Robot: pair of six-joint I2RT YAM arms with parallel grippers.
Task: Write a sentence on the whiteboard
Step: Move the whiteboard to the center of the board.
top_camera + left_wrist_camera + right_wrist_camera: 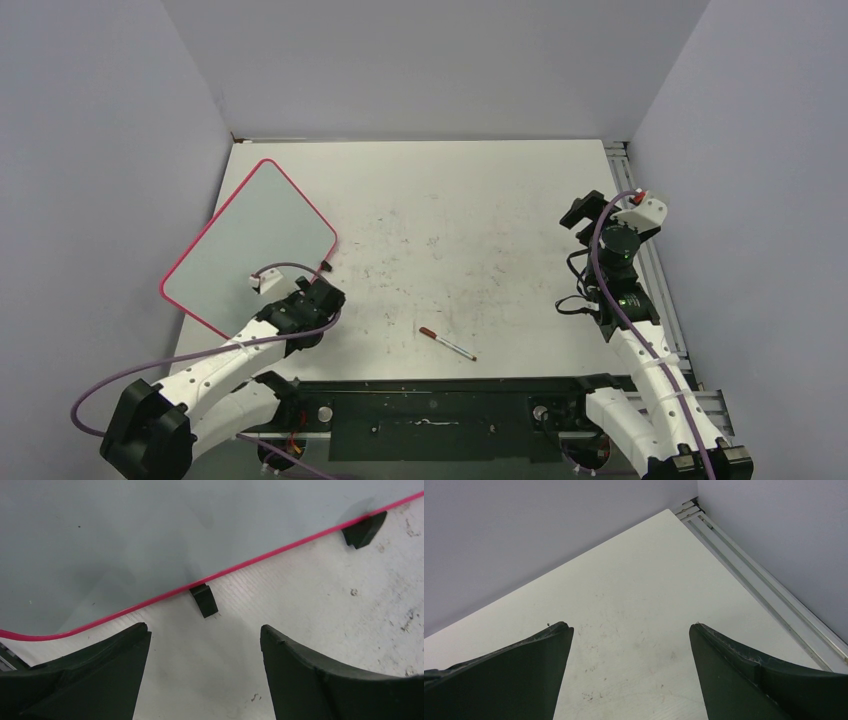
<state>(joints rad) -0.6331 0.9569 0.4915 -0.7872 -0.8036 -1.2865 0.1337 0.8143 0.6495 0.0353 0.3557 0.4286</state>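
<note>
Whiteboard (pixel 250 240) lay askew at far left of worktop (pixel 480 200). Its pink-framed edge ran just beyond left gripper (pixel 204 630), with one black foot (pixel 204 600) just ahead of the gripper's spread, empty jaws. No writing visible on board. Right gripper (pixel 630 627), also spread and empty, hung well apart near right-hand rail (pixel 764 585). Pen (pixel 447 344) lay on open worktop between the arms.

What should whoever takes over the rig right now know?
Left end effector: open, empty, at the whiteboard's near edge by a black foot.
Right end effector: open, empty, over the table at far right.
The whiteboard lies far left and looks blank; marker lies loose, centre front.
Done: no writing visible. Left to do: grasp marker, write the sentence.
</note>
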